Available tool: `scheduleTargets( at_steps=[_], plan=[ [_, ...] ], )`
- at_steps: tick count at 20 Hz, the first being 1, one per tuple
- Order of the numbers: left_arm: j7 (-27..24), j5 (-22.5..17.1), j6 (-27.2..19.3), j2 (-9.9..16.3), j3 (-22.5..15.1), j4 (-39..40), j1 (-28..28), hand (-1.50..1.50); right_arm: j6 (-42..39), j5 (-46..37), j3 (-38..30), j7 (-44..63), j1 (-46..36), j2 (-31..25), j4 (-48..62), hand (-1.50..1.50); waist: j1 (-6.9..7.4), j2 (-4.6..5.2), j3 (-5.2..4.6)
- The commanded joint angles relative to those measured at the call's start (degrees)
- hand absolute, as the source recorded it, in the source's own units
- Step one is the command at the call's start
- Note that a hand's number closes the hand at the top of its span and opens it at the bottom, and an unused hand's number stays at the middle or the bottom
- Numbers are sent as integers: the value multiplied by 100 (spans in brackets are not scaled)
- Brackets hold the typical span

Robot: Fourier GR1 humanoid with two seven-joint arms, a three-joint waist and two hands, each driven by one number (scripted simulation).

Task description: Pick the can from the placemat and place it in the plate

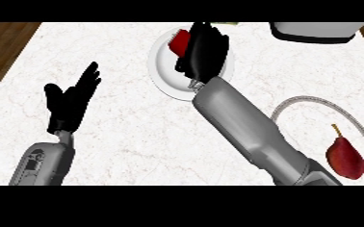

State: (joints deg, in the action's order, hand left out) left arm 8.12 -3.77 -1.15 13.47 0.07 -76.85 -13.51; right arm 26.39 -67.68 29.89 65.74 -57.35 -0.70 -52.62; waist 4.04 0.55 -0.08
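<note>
1. The right hand (204, 50) is over the white plate (160, 72), at about 12 o'clock on the counter (142, 134). Its fingers curl round the red can (180, 42), of which only a red patch shows at the hand's 10 o'clock side.
2. The can is above the plate's area; whether it touches the plate cannot be told, since the hand hides its base.
3. Judgement: the hand is placed here to set the can down; release is not yet done.
4. The left hand (71, 101) rests at 9 o'clock, fingers straight and up, holding nothing.
5. A red pear (344, 156) lies at 4 o'clock, on a grey-rimmed mat (298, 99), well apart from the plate.
6. A white appliance (313, 30) sits at 1 o'clock.
</note>
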Motion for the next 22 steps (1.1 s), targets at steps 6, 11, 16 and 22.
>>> scheduleTargets(
  at_steps=[6, 11, 16, 22],
  plan=[
    [127, 53, -159, -100, 14, -119, -72, 0, 927, 1588, -401, 105, 674, 67, 318, 150, -113, 0, 19],
    [45, 85, -197, -106, 161, -1, 73, 0, 876, 2330, -163, -815, 221, 68, 667, -150, -254, -24, 8],
    [231, -105, 97, 120, 266, -289, 178, 0, 1803, 1803, 382, -1039, 203, 69, 456, -150, -242, -47, 8],
    [143, 39, 35, 98, 209, -232, 202, 0, 2985, 2342, 382, -1886, 279, 69, -296, -150, -191, -30, 11]
  ],
)
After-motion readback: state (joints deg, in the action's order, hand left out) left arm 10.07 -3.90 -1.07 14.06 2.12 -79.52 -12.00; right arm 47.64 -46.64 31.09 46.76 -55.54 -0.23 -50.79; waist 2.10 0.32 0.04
